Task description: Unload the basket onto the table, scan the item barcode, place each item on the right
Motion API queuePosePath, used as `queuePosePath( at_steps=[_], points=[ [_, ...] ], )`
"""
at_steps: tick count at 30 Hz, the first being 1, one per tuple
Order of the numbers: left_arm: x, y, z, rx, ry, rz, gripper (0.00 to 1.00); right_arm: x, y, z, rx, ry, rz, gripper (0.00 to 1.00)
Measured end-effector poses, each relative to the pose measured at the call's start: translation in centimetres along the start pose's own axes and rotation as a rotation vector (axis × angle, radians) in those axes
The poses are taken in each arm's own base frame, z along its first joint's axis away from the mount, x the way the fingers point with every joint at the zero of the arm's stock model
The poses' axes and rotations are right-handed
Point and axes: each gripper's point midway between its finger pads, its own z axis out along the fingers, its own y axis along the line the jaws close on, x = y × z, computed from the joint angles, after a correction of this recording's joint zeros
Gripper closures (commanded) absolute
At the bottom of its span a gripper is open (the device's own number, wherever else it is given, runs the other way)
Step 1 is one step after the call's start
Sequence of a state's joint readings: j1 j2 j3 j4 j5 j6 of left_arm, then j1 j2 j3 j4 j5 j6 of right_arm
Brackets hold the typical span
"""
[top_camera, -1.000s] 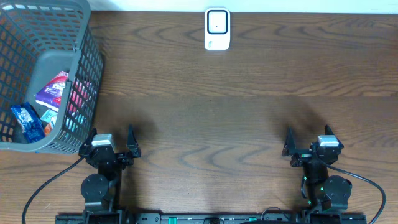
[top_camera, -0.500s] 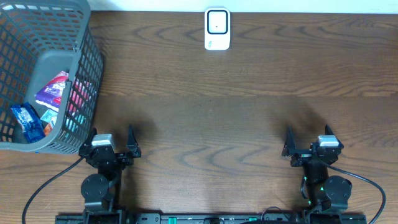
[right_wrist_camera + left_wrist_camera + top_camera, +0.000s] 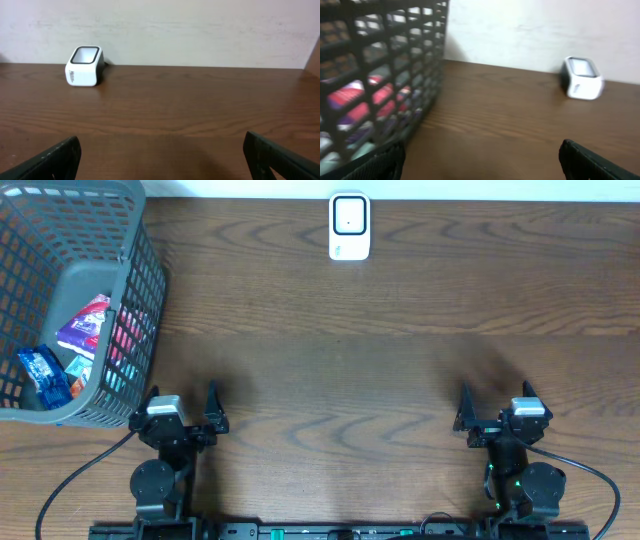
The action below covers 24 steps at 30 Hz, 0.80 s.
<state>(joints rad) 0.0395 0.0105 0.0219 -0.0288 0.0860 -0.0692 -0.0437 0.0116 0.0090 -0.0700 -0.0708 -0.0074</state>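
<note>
The table point(image 3: 330, 360) is of dark brown wood. At its far left corner stands a grey basket point(image 3: 142, 300) with grid walls, and part of it goes past the left edge. Inside the basket lie several packets in a heap: a purple and white one point(image 3: 84, 325), a blue one point(image 3: 44, 375) lower down, a teal one point(image 3: 78, 368) between them, and a red one point(image 3: 128, 330) against the right wall. I cannot tell which of them has a barcode on show.

The white scanner point(image 3: 349, 226) stands at the far edge, about in the middle, with its dark window facing up. It is well apart from the basket and from both arms.

The left gripper point(image 3: 181, 400) is at the near edge, just beside the near right corner of the basket. Its fingers are spread wide and nothing is between them. The right gripper point(image 3: 495, 402) is at the near edge on the other side, also spread wide, with only bare wood in front of it. Both point toward the far edge.
</note>
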Motion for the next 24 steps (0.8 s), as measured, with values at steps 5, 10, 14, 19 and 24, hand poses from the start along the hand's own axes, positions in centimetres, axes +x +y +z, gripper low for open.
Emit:
queuePosePath(
  at_steps=[5,10,14,19,24],
  points=[
    [-0.6,-2.7,-0.2,0.156,-0.01,-0.156,0.02,0.0,0.0,0.0,0.0,0.0,0.0,0.01],
    [-4.4,-5.0,-1.1,0.314,-0.136,-0.315,0.02,0.0,0.0,0.0,0.0,0.0,0.0,0.01],
    [-9.7,-6.8,-3.4,0.47,-0.325,-0.398,0.02,0.0,0.0,0.0,0.0,0.0,0.0,0.01],
    [-13.0,-7.8,-5.6,0.585,-0.42,-0.499,0.02,0.0,0.0,0.0,0.0,0.0,0.0,0.01],
    [-17.5,-8.6,-7.9,0.643,-0.479,-0.524,0.02,0.0,0.0,0.0,0.0,0.0,0.0,0.01]
  ],
)
